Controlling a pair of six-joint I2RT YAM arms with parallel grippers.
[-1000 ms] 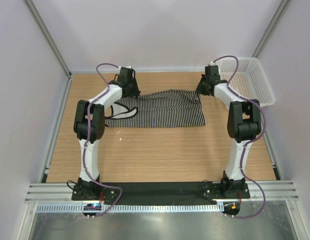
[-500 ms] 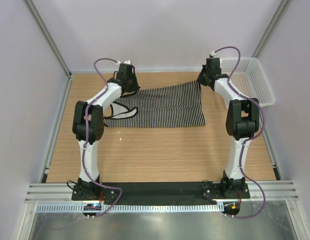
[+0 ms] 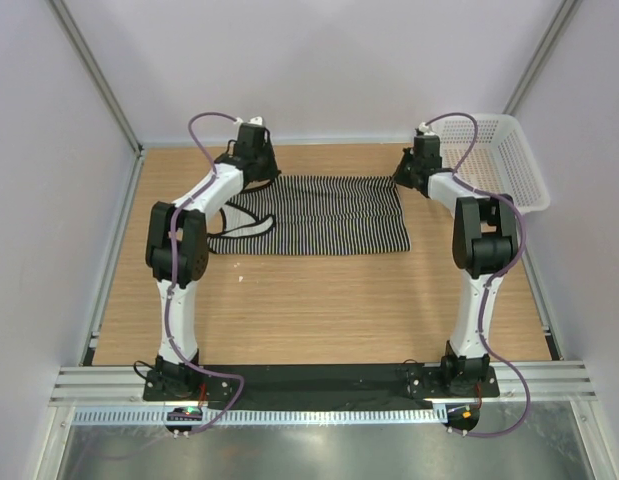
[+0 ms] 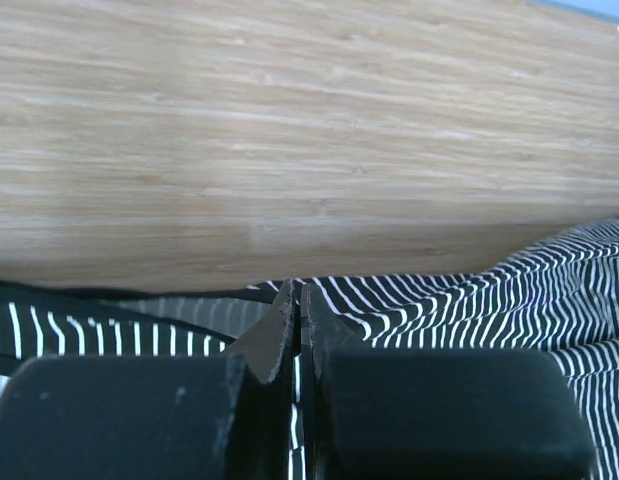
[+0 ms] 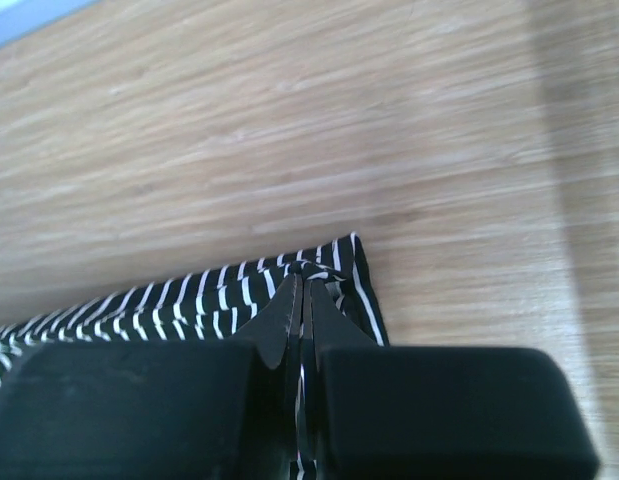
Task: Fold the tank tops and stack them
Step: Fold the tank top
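While the soft black-and-white striped tank top (image 3: 319,215) with black trim lies spread flat on the wooden bench (image 3: 319,310), beside the white plastic mesh basket (image 3: 504,160), both arms reach to its far edge. The left end effector (image 4: 297,300) is pinched tight on that edge at the end farthest from the basket, with striped cloth caught between its black fingers (image 4: 269,345). The right end effector (image 5: 301,282) is likewise clamped on the hem corner nearest the basket, its jaws almost touching.
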